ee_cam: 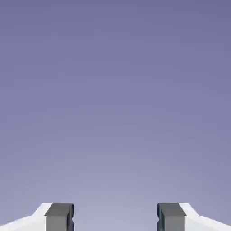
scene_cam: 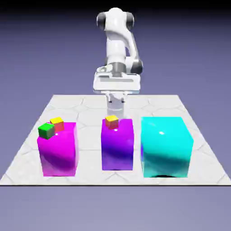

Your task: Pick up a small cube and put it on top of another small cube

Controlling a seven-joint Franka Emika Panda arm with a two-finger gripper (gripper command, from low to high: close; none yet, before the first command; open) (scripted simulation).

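Hand [scene_cam: 116,99] spread with nothing between its tips, above the far part of the desk [scene_cam: 90,135], behind the purple block [scene_cam: 117,146] carrying a small orange-yellow cube [scene_cam: 112,122] on top.

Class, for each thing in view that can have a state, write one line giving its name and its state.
White two-finger gripper: open, nothing between its fingertips.
Small green cube: on the magenta block, ungripped.
Small cube with yellow top, left: beside the green one, ungripped.
Small cube with yellow top, middle: on the purple block, ungripped.
Large glossy cyan block: upright, nothing on top.
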